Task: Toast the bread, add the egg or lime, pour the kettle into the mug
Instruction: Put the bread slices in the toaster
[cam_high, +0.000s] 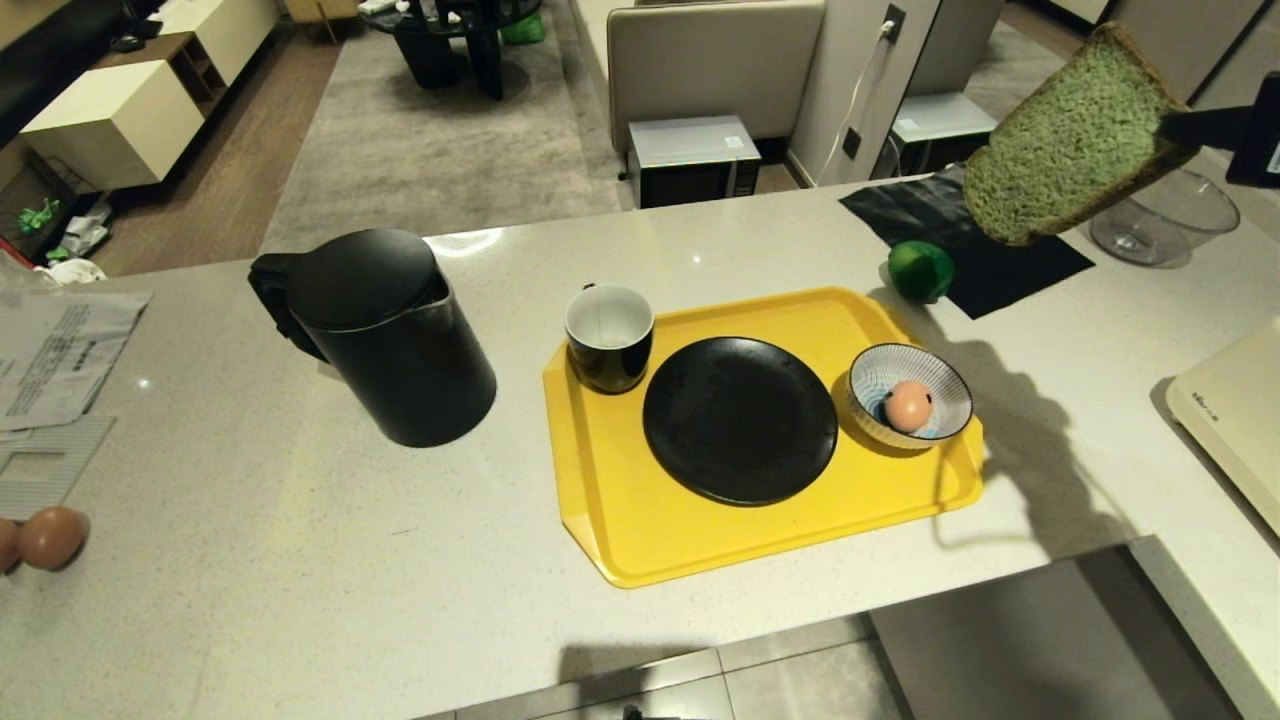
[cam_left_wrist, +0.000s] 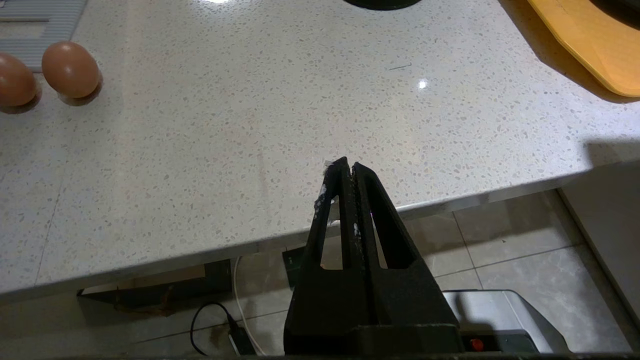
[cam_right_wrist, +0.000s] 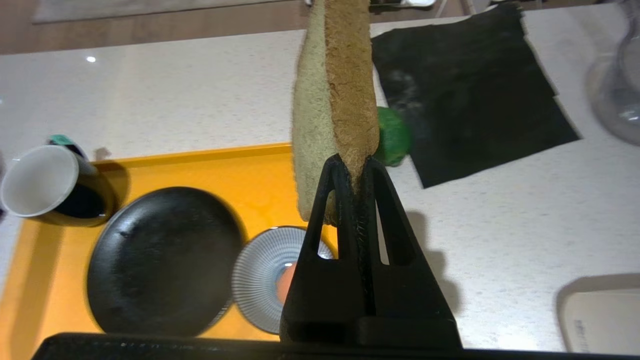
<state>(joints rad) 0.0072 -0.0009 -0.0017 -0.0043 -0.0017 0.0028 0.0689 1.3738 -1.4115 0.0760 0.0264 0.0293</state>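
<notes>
High over the counter's far right, my right gripper (cam_high: 1172, 128) (cam_right_wrist: 352, 167) is shut on the crust edge of the pale green bread (cam_high: 1075, 140) (cam_right_wrist: 334, 90), which hangs tilted in the air. Below it, the lime (cam_high: 921, 270) (cam_right_wrist: 396, 136) lies beside a black cloth (cam_high: 960, 235). The black kettle (cam_high: 385, 335) stands left of the yellow tray (cam_high: 600, 520). On the tray are the mug (cam_high: 608, 335) (cam_right_wrist: 45, 182), a black plate (cam_high: 740, 418) and a striped bowl (cam_high: 935, 385) holding an egg (cam_high: 908, 405). My left gripper (cam_left_wrist: 348, 167) is shut and empty, parked at the counter's front edge.
Two brown eggs (cam_left_wrist: 70, 69) lie at the counter's left edge near papers (cam_high: 60, 350). A clear glass bowl (cam_high: 1165, 215) stands at the far right, and a cream appliance (cam_high: 1235, 420) sits on the right wing of the counter.
</notes>
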